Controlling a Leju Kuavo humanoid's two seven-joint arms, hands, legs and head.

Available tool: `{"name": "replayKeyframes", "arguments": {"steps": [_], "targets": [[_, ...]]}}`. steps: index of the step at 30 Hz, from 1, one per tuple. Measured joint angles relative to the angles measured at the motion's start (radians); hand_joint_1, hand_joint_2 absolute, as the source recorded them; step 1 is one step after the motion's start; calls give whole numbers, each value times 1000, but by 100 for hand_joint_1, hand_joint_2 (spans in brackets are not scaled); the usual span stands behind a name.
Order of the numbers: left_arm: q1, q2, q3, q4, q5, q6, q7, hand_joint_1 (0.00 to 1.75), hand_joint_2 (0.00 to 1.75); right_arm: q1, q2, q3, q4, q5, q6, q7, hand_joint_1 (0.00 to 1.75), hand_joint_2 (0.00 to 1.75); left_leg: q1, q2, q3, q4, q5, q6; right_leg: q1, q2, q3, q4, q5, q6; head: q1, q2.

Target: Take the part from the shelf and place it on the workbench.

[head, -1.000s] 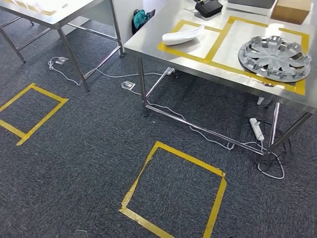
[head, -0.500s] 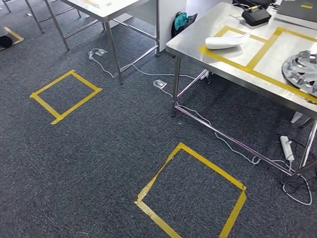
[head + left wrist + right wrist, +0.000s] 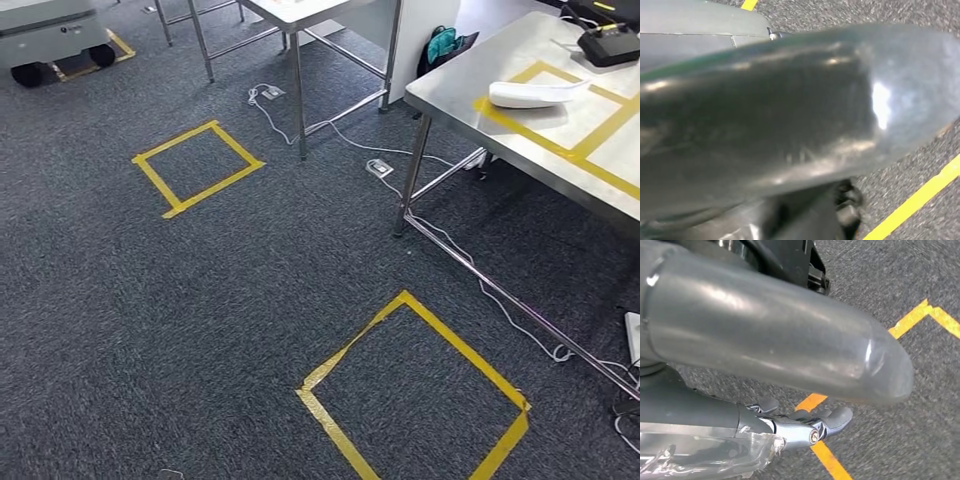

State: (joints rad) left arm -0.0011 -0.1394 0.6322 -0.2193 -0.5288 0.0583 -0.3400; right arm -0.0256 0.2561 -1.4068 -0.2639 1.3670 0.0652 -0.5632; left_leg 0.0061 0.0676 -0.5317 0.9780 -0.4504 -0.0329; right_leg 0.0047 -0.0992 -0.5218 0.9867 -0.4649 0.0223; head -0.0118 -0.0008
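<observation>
Hanging over grey carpet (image 3: 189,330), the right hand is empty and the left is too hidden to judge; no writing is legible.

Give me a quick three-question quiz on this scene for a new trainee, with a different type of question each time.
1. True or false: the white part lies on the floor inside a taped square.
2. The floor tape marking the squares is: A red, B yellow, C blue.
3. Fill in: the black device sits on the steel ___.

Key
1. False: the white part lies on the steel table, inside a taped area.
2. B
3. table
</observation>
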Motion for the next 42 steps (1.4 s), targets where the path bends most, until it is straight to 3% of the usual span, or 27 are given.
{"name": "replayKeyframes", "arguments": {"steps": [3, 5, 7, 9, 10, 11, 12, 14, 16, 17, 19, 21, 23, 25, 26, 28, 30, 32, 33, 34, 36, 38, 40, 41, 42], "targets": [[2, 0, 0, 0, -16, 8, -2, 0, 0, -2, 0, 0, 0, 0, 1, 0, 0, 0, -4, -24, -7, -7, 3, 27, -2, -21, 4, 0, -1, 15, 4, 0], [4, 0, 0, 0, -28, 10, -2, 0, 0, -3, 0, 0, 0, 2, 2, 0, 0, 0, -2, -43, -11, -8, 11, 41, -7, 12, -9, 28, -27, 26, 5, 0], [3, -1, 0, 0, -37, 8, -2, 0, 0, -3, 0, 0, 0, 3, 2, 0, 0, 0, 0, -63, -18, -9, 18, 51, -8, 71, -54, 135, -94, 30, 7, 0], [1, -1, 0, 0, -43, 5, -2, 0, 0, 0, 0, 0, 0, 4, 2, 0, 0, 0, -2, -87, -26, -8, 23, 56, -8, 96, -115, 272, -154, 30, 7, 0], [1, -1, -1, 0, -45, 4, -2, 0, 0, 2, 0, 0, 0, 4, 2, 0, 0, 0, -2, -100, -28, -8, 25, 55, -7, 99, -131, 306, -160, 28, 7, 0], [2, -1, -1, 1, -48, 4, -2, 0, 0, 3, 0, 0, 0, 4, 2, 0, 0, 0, -2, -114, -29, -8, 27, 54, -8, 101, -126, 297, -144, 27, 7, 0], [3, -1, -2, 1, -52, 4, -2, 0, 0, 4, 0, 0, 0, 4, 2, 0, 0, 0, -2, -128, -29, -7, 29, 51, -9, 106, -102, 249, -112, 25, 7, 0], [1, 0, -6, 1, -62, 3, -2, 0, 0, 3, 0, 0, 0, 4, 3, 0, 0, 0, -2, -155, -32, -5, 33, 43, -18, 157, -31, 101, -47, 25, 7, 0], [-1, 1, -11, 1, -71, 1, -2, 0, 0, 1, 1, 0, 0, 4, 3, 0, 0, 0, -4, -176, -41, -1, 38, 32, -25, 202, 7, 18, -27, 24, 6, 0], [-1, 1, -13, 1, -75, -1, -2, 0, 0, 2, 1, 0, 0, 4, 3, 0, 0, 0, -3, -187, -47, -1, 42, 26, -24, 204, 9, 12, -29, 21, 5, 0], [2, 1, -16, 1, -81, -6, -2, 0, 0, 3, 2, -1, 0, 4, 3, 0, 0, 0, 1, -199, -58, 1, 47, 13, -21, 176, 9, 15, -23, 9, 5, 0], [4, 1, -18, 2, -87, -11, -2, 0, 0, 2, 3, -1, 0, 4, 3, 0, 0, 0, -1, -158, -84, 49, 14, 6, -21, 147, 6, 13, -17, -3, 0, 0], [1, 1, -20, 2, -93, -13, -3, 0, 0, 5, 3, -2, 0, 4, 3, 0, 0, 0, -4, -102, -142, 175, -59, 1, -17, 113, 3, 12, -15, -9, -6, 0], [0, 0, -22, 2, -96, -13, -5, 0, 0, 9, 3, -2, 0, 4, 3, 0, 0, 0, -3, -84, -189, 286, -103, -1, -14, 76, 0, 12, -15, -12, -6, 0], [2, -1, -22, 2, -97, -13, -6, 0, 0, 9, 3, -2, 0, 4, 3, 0, 0, 0, -3, -80, -187, 293, -98, -1, -13, 60, -1, 13, -16, -12, -6, 0], [6, -2, -22, 2, -97, -11, -7, 0, 0, 7, 4, -2, 0, 4, 3, 0, 0, 0, -3, -59, -126, 196, -44, 1, -13, 33, 2, 13, -17, -9, -7, 0], [3, -3, -22, 2, -98, -10, -8, 0, 0, 7, 4, -2, -1, 4, 3, 0, 0, 0, -6, -7, -52, 64, -1, 6, -7, 11, 4, 15, -23, -1, -7, 0], [1, -4, -23, 2, -99, -10, -8, 0, 0, 7, 4, -2, -1, 4, 3, 0, 0, 0, -11, 13, -28, 13, 5, 15, -1, -8, 7, 16, -28, 8, -3, 0], [2, -4, -23, 2, -99, -10, -8, 0, 0, 6, 4, -2, -1, 4, 3, 0, 0, 0, -12, -1, -30, 13, 6, 23, -1, -18, 11, 14, -28, 12, -2, 0], [5, -4, -23, 2, -99, -10, -8, 0, 0, 5, 4, -2, -1, 4, 3, 0, 0, 0, -11, -12, -31, 11, 8, 29, -3, -19, 14, 15, -31, 17, 0, 0], [7, -3, -23, 2, -99, -10, -8, 0, 0, 4, 5, -2, -1, 4, 3, -1, 0, 0, -9, -34, -32, 8, 12, 43, -8, 23, -1, 55, -62, 26, 2, 0], [5, -4, -23, 2, -99, -7, -9, 0, 0, 6, 5, -2, -1, 4, 3, -1, 0, 0, -7, -58, -35, 7, 15, 53, -9, 80, -54, 177, -128, 30, 5, 0], [3, -8, -23, 2, -98, 3, -10, 0, 0, 10, 4, -2, -1, 4, 3, 0, 0, 0, -9, -86, -37, 8, 17, 57, -8, 96, -113, 298, -172, 29, 5, 0], [4, -11, -23, 2, -98, 8, -10, 0, 0, 10, 4, -2, -1, 4, 4, 0, 0, 0, -9, -101, -38, 8, 18, 57, -7, 98, -122, 310, -165, 27, 5, 0], [5, -13, -23, 2, -99, 12, -10, 0, 0, 10, 4, -3, -1, 4, 4, 0, 0, 0, -9, -116, -37, 8, 18, 57, -7, 102, -112, 281, -138, 24, 5, 0]]}}
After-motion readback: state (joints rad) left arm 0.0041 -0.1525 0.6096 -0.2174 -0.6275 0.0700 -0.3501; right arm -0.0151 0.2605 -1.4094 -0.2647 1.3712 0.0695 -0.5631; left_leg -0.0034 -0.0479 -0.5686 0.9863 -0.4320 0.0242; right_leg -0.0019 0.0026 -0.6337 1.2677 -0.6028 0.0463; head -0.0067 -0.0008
